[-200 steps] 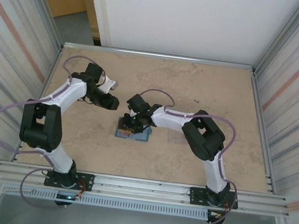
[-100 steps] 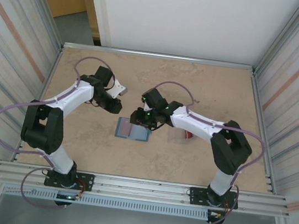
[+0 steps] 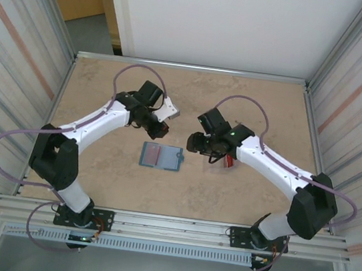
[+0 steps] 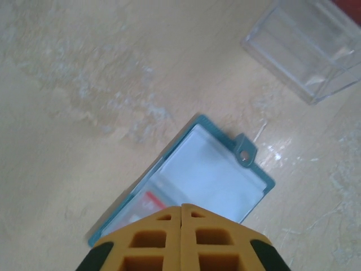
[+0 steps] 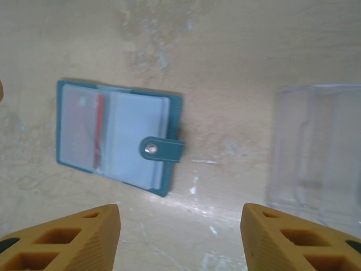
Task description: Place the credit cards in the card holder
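Our left fingers are pressed together, empty, just short of the holder, which lies open so its pockets face up. Right fingers are spread to the right of it, one card tucked in, ready for another.

Place: robot test cell, likely a lab | Evidence: beige tabletop was fenced by aluminium rails; ribbed panels lined frame left and right; white board stood top centre; left arm and right arm were bolted along the bottom edge.
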`<act>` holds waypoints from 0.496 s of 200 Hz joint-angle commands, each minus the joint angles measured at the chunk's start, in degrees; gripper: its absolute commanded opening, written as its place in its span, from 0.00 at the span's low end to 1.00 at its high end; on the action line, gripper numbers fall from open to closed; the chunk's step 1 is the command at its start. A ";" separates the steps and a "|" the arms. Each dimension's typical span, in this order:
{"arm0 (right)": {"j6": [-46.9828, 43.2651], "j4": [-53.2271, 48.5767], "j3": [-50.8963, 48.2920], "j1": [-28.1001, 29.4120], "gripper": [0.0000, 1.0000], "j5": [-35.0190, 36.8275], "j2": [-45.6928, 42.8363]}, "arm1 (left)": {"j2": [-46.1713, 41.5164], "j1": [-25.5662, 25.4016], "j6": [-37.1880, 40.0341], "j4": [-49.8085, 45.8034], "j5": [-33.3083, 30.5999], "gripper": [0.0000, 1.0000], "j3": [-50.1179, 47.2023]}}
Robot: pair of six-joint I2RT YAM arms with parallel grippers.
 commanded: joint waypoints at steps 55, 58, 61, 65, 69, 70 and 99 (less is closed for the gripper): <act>-3.37 -12.45 -5.13 -8.01 0.78 8.56 -10.88 | 4.29 -7.73 -6.72 9.64 4.96 0.00 6.13; -3.53 -12.42 -5.54 -8.46 0.78 8.58 -11.25 | 4.74 -7.89 -7.01 9.71 5.34 0.00 6.44; -3.63 -12.46 -5.94 -8.97 0.78 8.58 -11.67 | 5.27 -8.11 -7.35 9.79 5.79 0.00 6.68; -3.66 -12.54 -6.36 -9.67 0.79 8.51 -12.22 | 5.98 -8.40 -7.98 9.78 6.21 0.00 7.20; -3.69 -12.66 -6.67 -10.42 0.79 8.23 -12.75 | 6.72 -8.62 -8.77 9.77 6.55 0.00 7.78; -3.72 -12.69 -6.74 -10.61 0.79 8.14 -12.80 | 6.97 -8.68 -9.02 9.71 6.66 0.00 7.92; -4.13 -12.73 -9.28 -15.57 0.80 6.17 -15.79 | 11.77 -10.24 -14.36 9.52 12.25 0.00 11.31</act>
